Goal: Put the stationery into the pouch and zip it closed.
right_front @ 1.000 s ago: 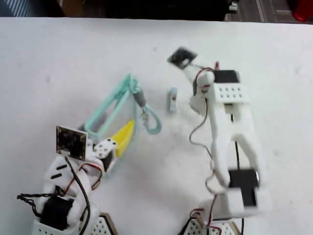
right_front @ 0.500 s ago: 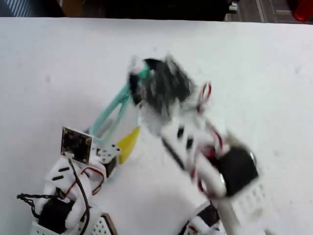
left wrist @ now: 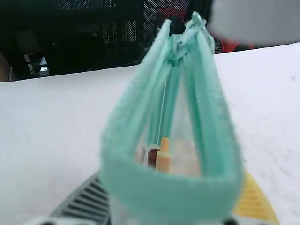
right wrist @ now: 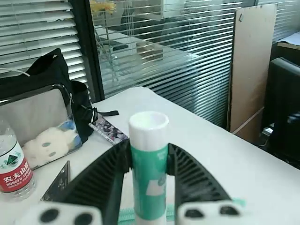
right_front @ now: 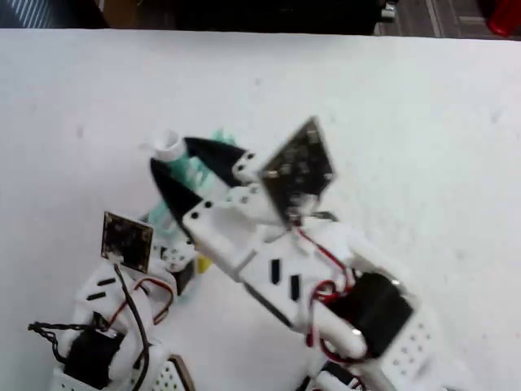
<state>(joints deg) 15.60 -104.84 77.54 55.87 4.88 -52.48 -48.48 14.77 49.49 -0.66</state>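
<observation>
White table (right_front: 423, 122), dark room strip along its far edge.

Near-left corner: left arm's base. Left gripper (right_front: 191, 259) sits just inboard of it, toward the near edge. Its grey ribbed jaw and yellow jaw stand on either side of the near end of the mint-green zip pouch with clear sides (left wrist: 168, 183), closed against it. Pouch runs from there toward the table's middle, mouth unzipped and gaping. Several pens or pencils (left wrist: 157, 157) lie inside, ends toward the gripper.

Over the pouch's far half: right gripper (right wrist: 149, 147), black fingers (right wrist: 192, 173) clamped on a teal glue stick with a white cap (right wrist: 149, 159), stick upright between them, cap clear of the fingertips. Whether the stick touches the pouch cannot be told.

Right of the pouch: the right arm's white body slants back to the near edge.
</observation>
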